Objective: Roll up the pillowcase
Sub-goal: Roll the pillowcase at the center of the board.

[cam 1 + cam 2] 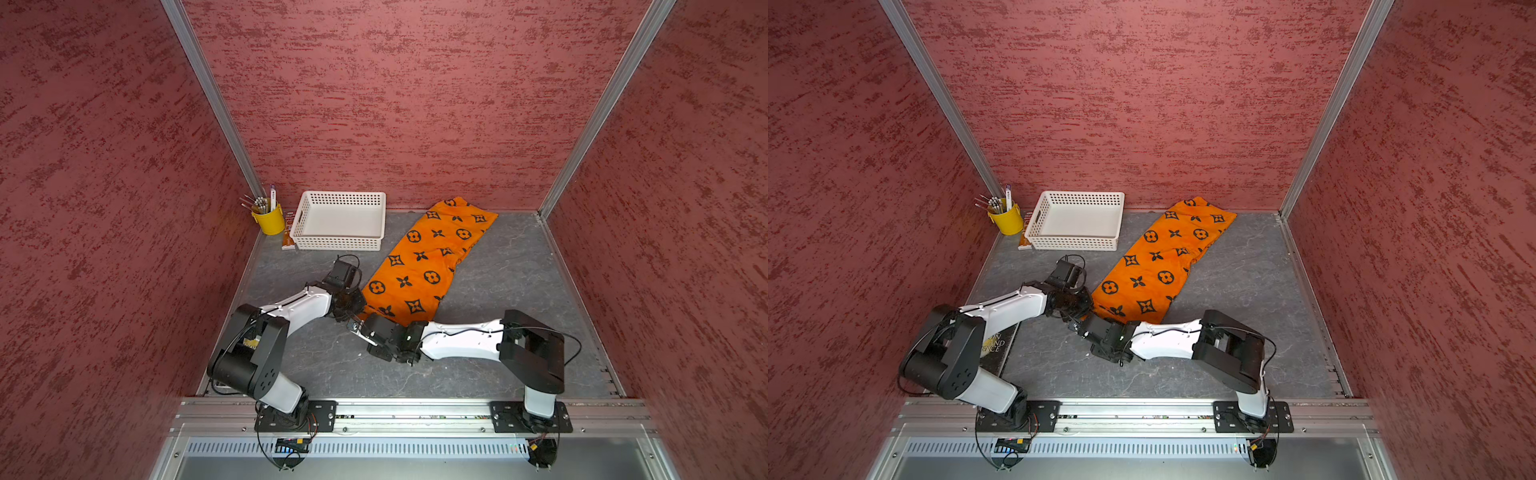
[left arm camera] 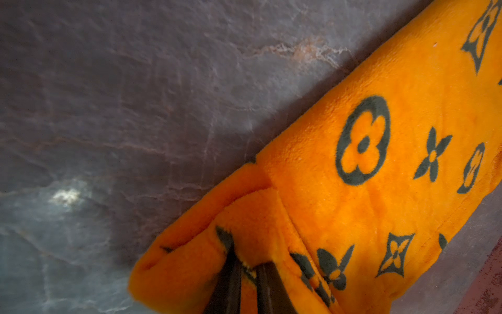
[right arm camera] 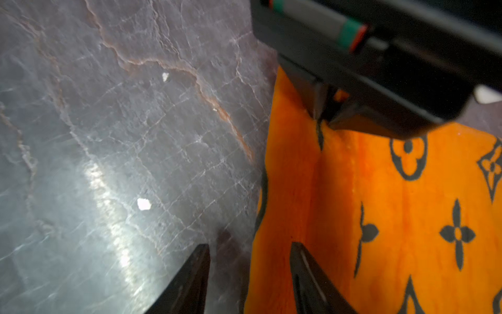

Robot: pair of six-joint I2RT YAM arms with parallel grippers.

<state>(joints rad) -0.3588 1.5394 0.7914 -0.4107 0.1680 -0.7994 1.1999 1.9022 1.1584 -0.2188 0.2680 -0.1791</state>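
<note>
A fleecy bright orange pillowcase (image 1: 428,257), printed with black four-petal flowers, diamond stars and circled flowers, is lying on a grey marbled desk (image 1: 511,291) as a long, narrow, mostly flat strip, with one long edge puckering midway. Its long axis is running diagonally. The near end is sitting right at both sets of jaws, and the far end is pointing away from them, reaching the foot of the red textured back wall (image 1: 415,124).

The left jaws are pinching a raised fold at the near corner, with fabric bunching around their dark fingers (image 2: 231,280). The right jaws, just beside the left jaws, are standing apart and straddling the near edge, one finger (image 3: 309,280) over fabric and the other over bare desk. A white perforated plastic basket (image 1: 338,243) is sitting beyond the left jaws, apart from the fabric.
</note>
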